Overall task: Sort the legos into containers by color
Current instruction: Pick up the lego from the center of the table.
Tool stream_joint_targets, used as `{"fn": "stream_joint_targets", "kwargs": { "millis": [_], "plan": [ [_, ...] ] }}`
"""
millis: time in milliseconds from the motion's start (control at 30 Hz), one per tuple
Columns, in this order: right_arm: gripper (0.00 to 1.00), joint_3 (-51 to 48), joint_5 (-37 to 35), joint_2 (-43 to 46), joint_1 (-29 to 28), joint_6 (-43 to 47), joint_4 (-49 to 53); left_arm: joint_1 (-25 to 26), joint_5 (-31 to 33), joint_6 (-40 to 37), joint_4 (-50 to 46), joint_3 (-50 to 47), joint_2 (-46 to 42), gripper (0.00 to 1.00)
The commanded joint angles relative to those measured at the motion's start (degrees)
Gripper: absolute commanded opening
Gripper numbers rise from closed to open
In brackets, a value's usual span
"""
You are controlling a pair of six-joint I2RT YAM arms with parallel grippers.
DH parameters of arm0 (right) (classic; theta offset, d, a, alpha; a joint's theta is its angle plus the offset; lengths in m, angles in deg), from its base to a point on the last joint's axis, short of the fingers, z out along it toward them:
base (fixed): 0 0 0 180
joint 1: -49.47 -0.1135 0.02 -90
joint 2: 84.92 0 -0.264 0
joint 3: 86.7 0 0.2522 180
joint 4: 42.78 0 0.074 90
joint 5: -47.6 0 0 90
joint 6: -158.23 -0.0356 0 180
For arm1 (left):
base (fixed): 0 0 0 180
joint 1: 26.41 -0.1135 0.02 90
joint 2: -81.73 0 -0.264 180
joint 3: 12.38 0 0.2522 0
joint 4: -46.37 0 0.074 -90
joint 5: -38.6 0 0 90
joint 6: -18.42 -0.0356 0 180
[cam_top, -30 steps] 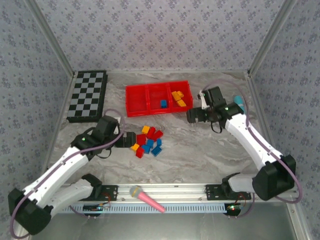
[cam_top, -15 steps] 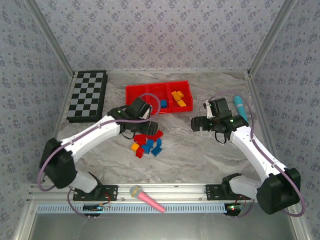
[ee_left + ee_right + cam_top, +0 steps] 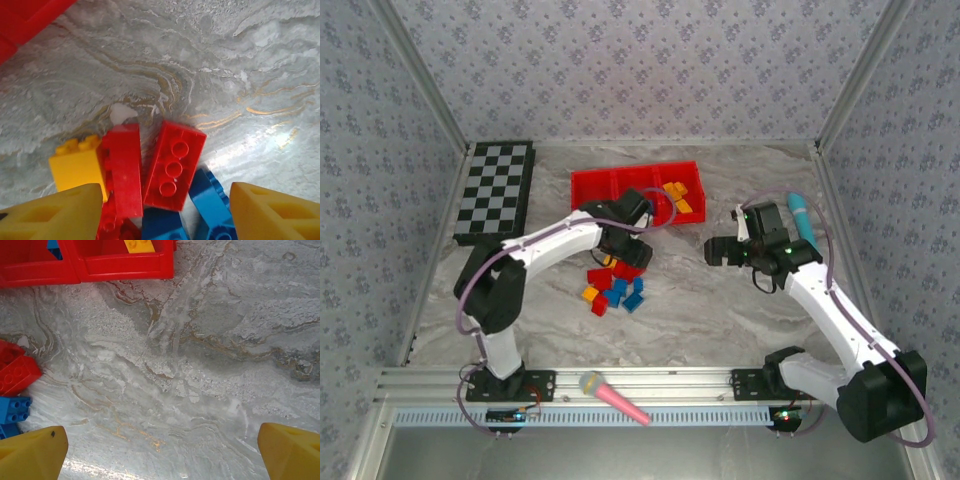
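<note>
Swung in over the legos [image 3: 616, 285] heaped just in front of the tray [image 3: 592, 196], the left gripper [image 3: 165, 195] now straddles a red brick [image 3: 175, 170], fingers [image 3: 55, 215] apart, poised for a pick. Its wrist view shows that straddle, which the arm [image 3: 560, 240] hides overhead; the right gripper [image 3: 160, 440] gapes off the tray's right corner

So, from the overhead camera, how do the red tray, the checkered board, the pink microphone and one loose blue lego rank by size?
1. Red tray and checkered board: they look about alike, too close to rank.
2. Pink microphone.
3. Blue lego, by far the smallest.
</note>
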Motion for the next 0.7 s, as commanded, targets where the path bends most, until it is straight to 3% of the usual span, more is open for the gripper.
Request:
{"fn": "stream_joint_targets", "kwargs": {
  "millis": [0,367,667],
  "plan": [
    [0.99,-0.8,1.2,0.2,0.6,-0.4,-0.4,0.2,-0.8,-4.1,-1.3,3.7,2.9,0.65],
    [0.98,-1.5,1.5,-0.2,1.5,-0.3,-2.3,-3.1,-3.7,-3.8,-1.1,6.5,7.4,0.55],
    [0.97,-1.4,1.4,-1.7,2.2,0.3,-3.1,-4.8,-7.4,-4.0,-0.7,6.7,9.2,0.52]
  ]
}}
